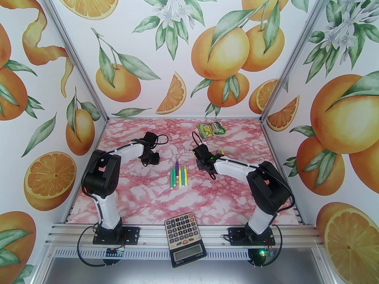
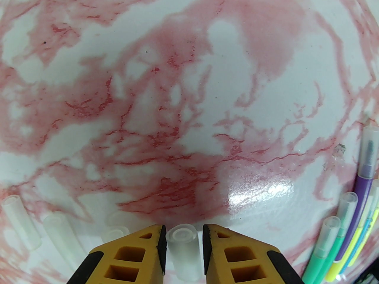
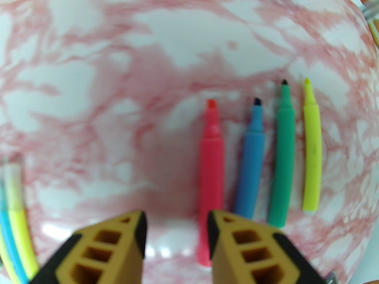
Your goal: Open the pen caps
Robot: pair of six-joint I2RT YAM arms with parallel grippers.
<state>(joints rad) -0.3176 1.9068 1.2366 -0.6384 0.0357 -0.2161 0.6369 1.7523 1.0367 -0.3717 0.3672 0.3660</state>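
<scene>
Pen caps (image 2: 20,220) lie loose on the worktop (image 2: 177,99) at left. Another cap (image 2: 181,247) lies between the barely parted jaws of our left pincer (image 2: 183,232), released, we judge, though contact is unclear. Capped pens (image 1: 178,177) wait mid-worktop. Our right pincer (image 3: 176,226) gapes empty above four blurred bare pens (image 3: 211,158). Next, both must grip one capped pen.

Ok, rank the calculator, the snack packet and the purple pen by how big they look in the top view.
1. calculator: clearly the largest, though it also lies nearest the camera.
2. snack packet: smaller, at the far edge.
3. purple pen: slimmest by far.
</scene>
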